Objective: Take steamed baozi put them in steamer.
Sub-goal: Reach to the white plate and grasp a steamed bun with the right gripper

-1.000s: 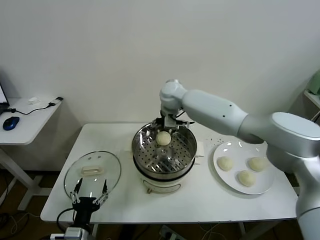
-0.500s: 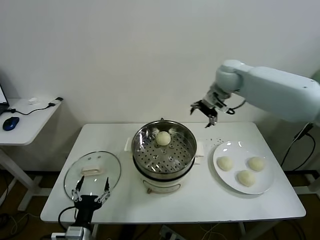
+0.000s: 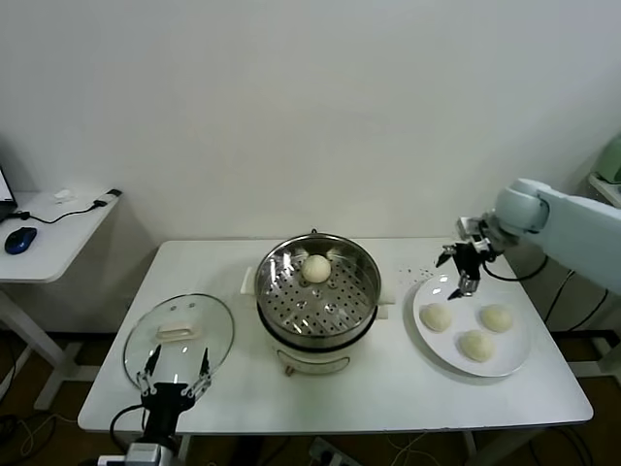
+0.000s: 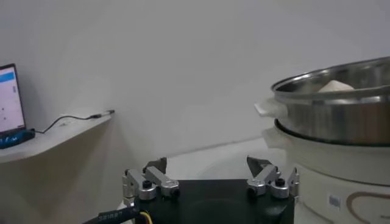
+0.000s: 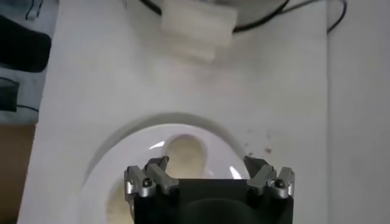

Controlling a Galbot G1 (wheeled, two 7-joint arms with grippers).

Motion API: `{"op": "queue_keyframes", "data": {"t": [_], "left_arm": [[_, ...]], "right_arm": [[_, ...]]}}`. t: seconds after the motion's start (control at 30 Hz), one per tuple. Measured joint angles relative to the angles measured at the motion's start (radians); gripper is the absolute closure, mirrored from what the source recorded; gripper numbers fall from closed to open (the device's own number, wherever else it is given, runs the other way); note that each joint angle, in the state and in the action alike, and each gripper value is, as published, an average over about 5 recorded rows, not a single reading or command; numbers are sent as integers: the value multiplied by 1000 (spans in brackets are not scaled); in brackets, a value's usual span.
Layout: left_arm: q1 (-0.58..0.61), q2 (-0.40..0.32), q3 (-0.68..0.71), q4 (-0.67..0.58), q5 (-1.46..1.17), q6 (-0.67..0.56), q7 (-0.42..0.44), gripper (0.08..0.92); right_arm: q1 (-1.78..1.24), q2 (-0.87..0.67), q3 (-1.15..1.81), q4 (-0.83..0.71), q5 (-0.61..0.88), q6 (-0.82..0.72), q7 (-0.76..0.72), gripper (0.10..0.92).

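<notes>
Right gripper point(image 3: 464, 275) spread, empty, above plate point(image 3: 514, 364): centre over nearest baozi point(image 3: 436, 316), descend, pinch lightly; left gripper point(image 3: 175, 372) parked spread by lid point(image 3: 179, 335)

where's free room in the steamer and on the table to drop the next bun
The steamer tray is bare except one baozi at its far edge. The table is bare along the front edge and between steamer and plate. The plate is crowded with three buns, right gripper open above; left gripper waits by the lid.

The white surface point(image 3: 388, 383) fills the lower middle of the frame. On it, the glass lid point(image 3: 179, 338) lies at the lower left, the steamer point(image 3: 317, 301) stands at centre, and the white plate point(image 3: 509, 361) rests at the right.
</notes>
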Motion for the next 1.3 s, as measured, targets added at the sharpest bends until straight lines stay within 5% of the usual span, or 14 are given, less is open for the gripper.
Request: {"op": "queue_keyframes", "data": {"t": [0.77,1.3], "left_arm": [[-2,-5,-1,27,17,-7,0,177],[1,-5,-2,25,18,-9,0,177]], "right_arm": [[-253,171,226,-259,-159,1,-21,206],[-270,190,253,-296,-160,-3,-39,421]]}}
